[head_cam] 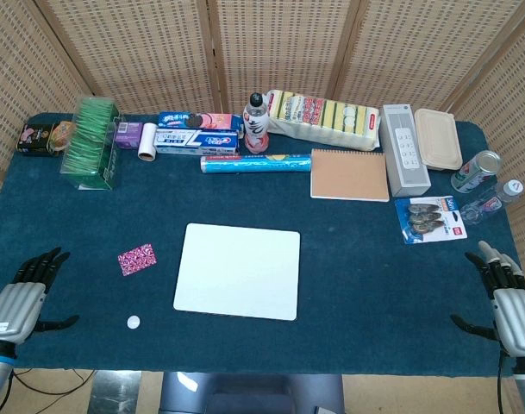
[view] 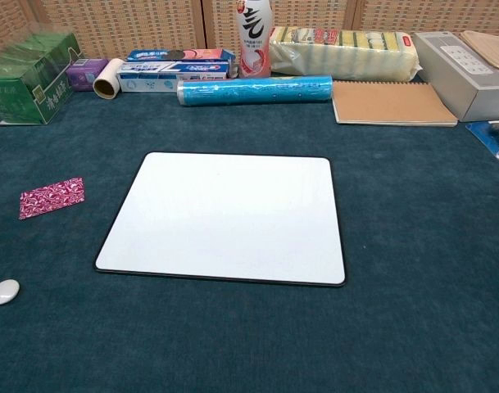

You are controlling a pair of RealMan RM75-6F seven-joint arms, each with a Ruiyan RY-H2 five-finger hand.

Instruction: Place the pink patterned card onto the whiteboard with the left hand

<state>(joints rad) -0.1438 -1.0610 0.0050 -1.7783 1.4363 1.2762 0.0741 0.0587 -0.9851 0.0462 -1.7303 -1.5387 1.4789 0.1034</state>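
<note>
The pink patterned card (head_cam: 137,258) lies flat on the blue cloth, a short way left of the whiteboard (head_cam: 238,270); the chest view shows the card (view: 52,197) and the whiteboard (view: 224,218) apart, nothing on the board. My left hand (head_cam: 22,297) hovers at the table's front left corner, fingers spread, empty, well left of and nearer than the card. My right hand (head_cam: 510,297) is at the front right edge, fingers apart, empty. Neither hand shows in the chest view.
A small white disc (head_cam: 134,323) lies in front of the card. Along the back stand a green box (head_cam: 93,141), a cookie box, a blue-and-white box, a bottle (head_cam: 256,124), a blue roll (head_cam: 255,162), a notebook (head_cam: 349,174) and a grey box (head_cam: 404,148). A can (head_cam: 476,171) sits far right.
</note>
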